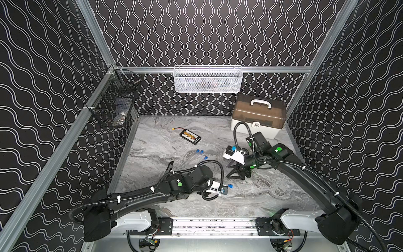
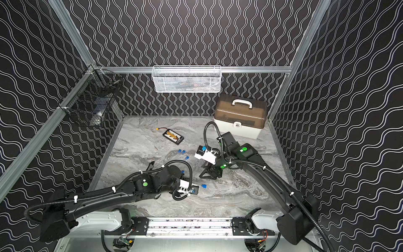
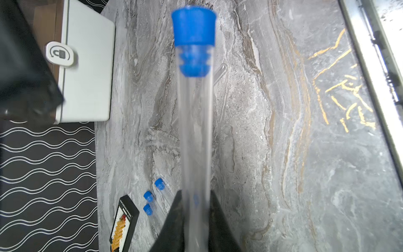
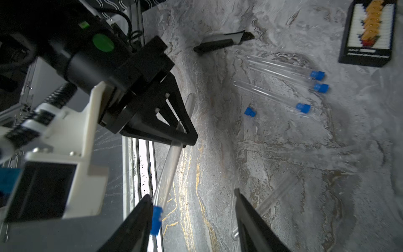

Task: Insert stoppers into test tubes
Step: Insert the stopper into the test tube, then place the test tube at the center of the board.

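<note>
**Stoppered tube held, right pincer released**

The left pincer [image 3: 196,193] is clenched on a clear test tube [image 3: 195,131], whose far end carries a blue stopper [image 3: 193,32] pushed into its mouth. The right pincer [image 4: 192,194] stands with its jaws spread, that stopper just beside one finger. On the marble worktop [image 3: 283,152], three capped tubes [image 4: 281,67] lie side by side, a loose stopper [image 4: 249,111] near them.
</note>
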